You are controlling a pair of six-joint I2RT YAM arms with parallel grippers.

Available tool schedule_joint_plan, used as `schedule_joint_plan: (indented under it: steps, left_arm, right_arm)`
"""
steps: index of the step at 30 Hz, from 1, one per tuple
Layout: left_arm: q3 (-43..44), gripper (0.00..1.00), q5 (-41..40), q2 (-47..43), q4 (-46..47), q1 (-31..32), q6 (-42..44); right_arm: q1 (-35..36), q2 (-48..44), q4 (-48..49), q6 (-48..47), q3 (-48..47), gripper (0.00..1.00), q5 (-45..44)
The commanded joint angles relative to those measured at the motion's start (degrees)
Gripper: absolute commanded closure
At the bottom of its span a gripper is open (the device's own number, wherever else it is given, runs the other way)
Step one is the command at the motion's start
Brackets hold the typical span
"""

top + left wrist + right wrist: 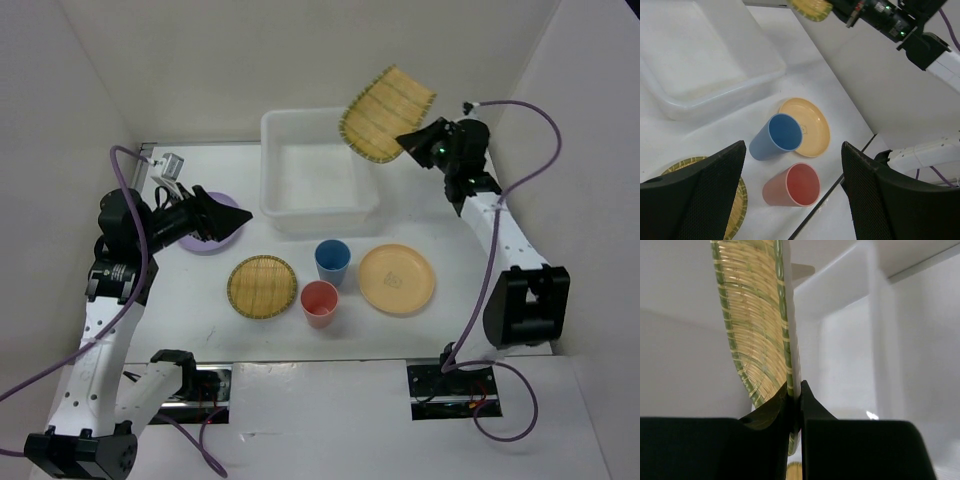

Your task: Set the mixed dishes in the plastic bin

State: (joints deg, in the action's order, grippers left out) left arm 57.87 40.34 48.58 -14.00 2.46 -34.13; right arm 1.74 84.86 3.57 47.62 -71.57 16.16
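The white surface carries the plastic bin at its far middle, with nothing inside it. One woven plate hangs tilted in the air over the bin's far right corner, its rim pinched in the right pincer. The pale orange plate and the other woven plate lie flat in front of the bin. The lavender plate lies to the bin's left, beneath the left pincer, which is spread wide and holds nothing. Between the two front plates the blue cup stands upright, with the red cup just nearer.
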Motion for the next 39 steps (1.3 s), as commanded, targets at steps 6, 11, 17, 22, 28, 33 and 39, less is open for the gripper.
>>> schedule_joint_plan:
  steps: [6, 11, 17, 22, 28, 33, 39]
  left_arm:
    - [0.3, 0.16, 0.3, -1.3, 0.6, 0.2, 2.5]
    - [0.8, 0.16, 0.3, -1.3, 0.6, 0.2, 2.5]
    - [1.5, 0.16, -0.3, -1.3, -0.5, 0.2, 3.1]
    - [0.9, 0.16, 0.3, -1.3, 0.0, 0.2, 3.1]
    - [0.4, 0.16, 0.8, -1.3, 0.0, 0.2, 3.1]
    - [-0.1, 0.16, 0.8, -1.8, 0.0, 0.2, 2.6]
    - [-0.1, 0.14, 0.8, -1.8, 0.0, 0.2, 2.6]
  right_arm:
    - [12.8, 13.9, -2.2, -7.9, -18.1, 1.0, 3.2]
    - [16.8, 22.8, -6.2, -10.2, -23.6, 1.0, -2.9]
    - [17.3, 31.1, -8.0, -10.2, -27.1, 1.0, -3.4]
    - [17.3, 37.4, -12.4, -11.4, -32.3, 1.0, -4.8]
    - [19.3, 44.9, -17.5, -12.5, -41.6, 1.0, -9.4]
    - [19.8, 50.6, -20.7, -13.1, -47.8, 1.0, -11.0]
    - [20.3, 54.8, -26.1, -12.5, -56.7, 0.83, -12.6]
